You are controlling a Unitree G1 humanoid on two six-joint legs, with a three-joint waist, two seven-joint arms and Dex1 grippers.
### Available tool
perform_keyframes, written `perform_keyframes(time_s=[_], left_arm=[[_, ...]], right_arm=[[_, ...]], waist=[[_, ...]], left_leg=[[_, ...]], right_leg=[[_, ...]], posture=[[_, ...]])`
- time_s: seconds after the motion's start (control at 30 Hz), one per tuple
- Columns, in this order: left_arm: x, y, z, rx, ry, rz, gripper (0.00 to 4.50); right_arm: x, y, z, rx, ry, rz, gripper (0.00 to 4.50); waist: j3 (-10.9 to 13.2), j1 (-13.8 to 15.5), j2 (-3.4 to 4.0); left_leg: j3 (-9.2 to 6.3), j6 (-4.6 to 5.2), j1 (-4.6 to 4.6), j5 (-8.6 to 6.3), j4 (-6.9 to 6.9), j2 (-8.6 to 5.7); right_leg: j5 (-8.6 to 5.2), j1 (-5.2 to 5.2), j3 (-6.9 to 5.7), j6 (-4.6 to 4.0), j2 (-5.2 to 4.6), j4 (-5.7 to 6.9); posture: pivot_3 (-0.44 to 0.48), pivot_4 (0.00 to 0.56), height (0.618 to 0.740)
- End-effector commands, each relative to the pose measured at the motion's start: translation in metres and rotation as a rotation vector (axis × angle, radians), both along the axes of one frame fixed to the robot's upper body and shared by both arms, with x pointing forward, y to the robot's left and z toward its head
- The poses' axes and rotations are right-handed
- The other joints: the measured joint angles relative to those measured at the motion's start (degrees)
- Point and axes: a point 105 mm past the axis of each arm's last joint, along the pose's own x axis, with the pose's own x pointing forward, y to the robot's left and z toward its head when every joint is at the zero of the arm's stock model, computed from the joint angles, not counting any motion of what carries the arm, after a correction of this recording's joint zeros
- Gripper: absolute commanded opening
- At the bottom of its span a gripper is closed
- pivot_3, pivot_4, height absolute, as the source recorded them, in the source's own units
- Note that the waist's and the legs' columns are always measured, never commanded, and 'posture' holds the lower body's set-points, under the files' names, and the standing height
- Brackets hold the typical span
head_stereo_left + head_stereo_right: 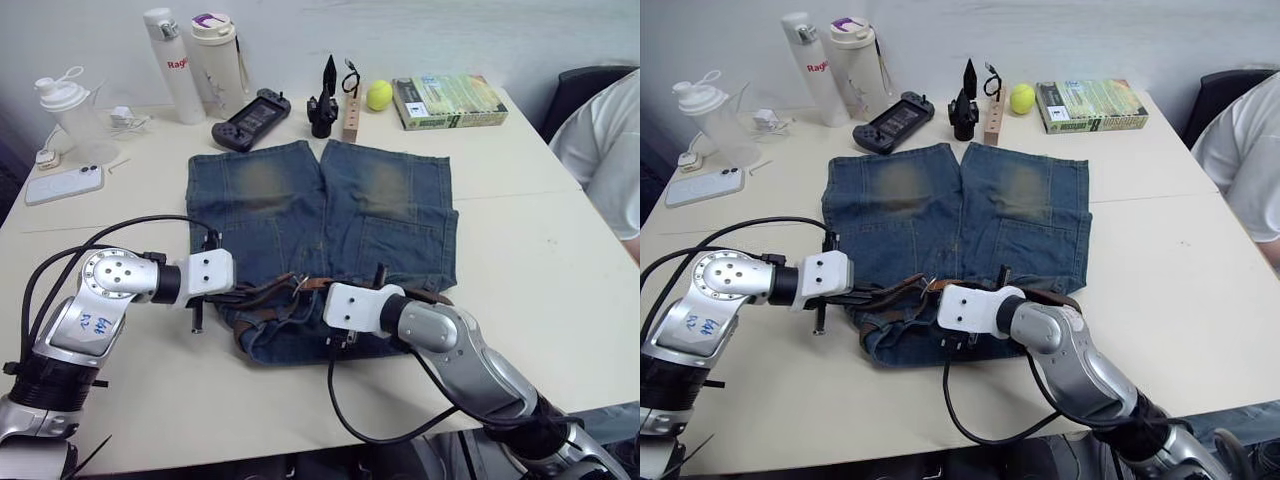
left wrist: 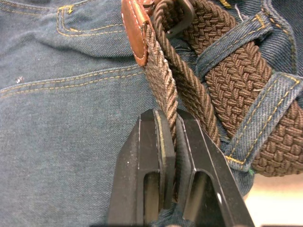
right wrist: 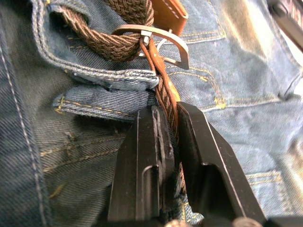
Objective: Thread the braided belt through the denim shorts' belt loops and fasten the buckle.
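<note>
Pinching the braided belt [image 2: 170,101] in both grippers, left gripper [image 2: 171,142] and right gripper [image 3: 170,124] clamped on its strap, we find it along the denim shorts [image 1: 320,210] waistband. We judge the weave soft and floppy, so we should grip close to the buckle [image 3: 161,40].

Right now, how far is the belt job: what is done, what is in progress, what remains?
Done: braided belt passes under belt loops on the denim shorts. In hand: left gripper and right gripper both pinch the belt. Left: buckle looks unfastened.
</note>
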Motion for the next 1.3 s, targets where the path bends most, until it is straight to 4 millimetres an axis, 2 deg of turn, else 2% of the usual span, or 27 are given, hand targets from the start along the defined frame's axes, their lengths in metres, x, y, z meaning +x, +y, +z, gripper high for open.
perform_keyframes(time_s=[0.03, 0.2, 0.57, 0.9, 1.3], left_arm=[[0.008, 0.012, 0.013, 0.022, -0.045, 0.021, 0.0], [0.013, 0.022, 0.018, 0.027, -0.06, 0.046, 0.0], [0.021, 0.024, 0.034, 0.041, -0.102, 0.038, 0.0], [0.009, 0.01, 0.027, 0.129, -0.059, -0.132, 0.0], [0.013, 0.013, 0.026, 0.16, -0.057, -0.141, 0.0]], right_arm=[[-0.001, 0.006, 0.008, 0.011, -0.044, 0.04, 0.02], [-0.001, 0.006, 0.006, 0.001, -0.052, 0.051, 0.02], [-0.005, 0.011, 0.003, -0.01, -0.064, 0.077, 0.02], [-0.003, 0.012, 0.006, -0.035, -0.101, 0.089, 0.02], [0.005, 0.017, 0.018, -0.056, -0.174, 0.106, 0.02]], waist=[[0.0, 0.0, 0.0], [0.0, 0.0, 0.0], [0.0, -0.1, -0.02], [0.0, 0.0, -0.02], [0.0, 0.0, -0.02]], left_leg=[[0.02, 0.0, 0.01, 0.0, -0.01, 0.0], [0.05, 0.0, 0.0, 0.0, 0.0, 0.02], [0.06, 0.0, 0.0, 0.0, 0.01, 0.02], [0.08, 0.0, 0.0, 0.0, 0.03, 0.01], [0.08, 0.0, 0.0, 0.0, 0.04, 0.01]], right_leg=[[0.0, 0.0, 0.01, 0.0, -0.01, 0.01], [0.0, -0.02, 0.0, 0.0, 0.0, 0.02], [0.0, -0.04, -0.01, 0.0, 0.01, 0.06], [0.0, -0.04, 0.0, 0.0, 0.01, 0.09], [0.0, -0.05, 0.0, 0.0, 0.01, 0.1]], posture=[[0.0, 0.15, 0.72], [0.0, 0.15, 0.72], [0.0, 0.15, 0.72], [0.0, 0.15, 0.72], [0.0, 0.15, 0.72]])
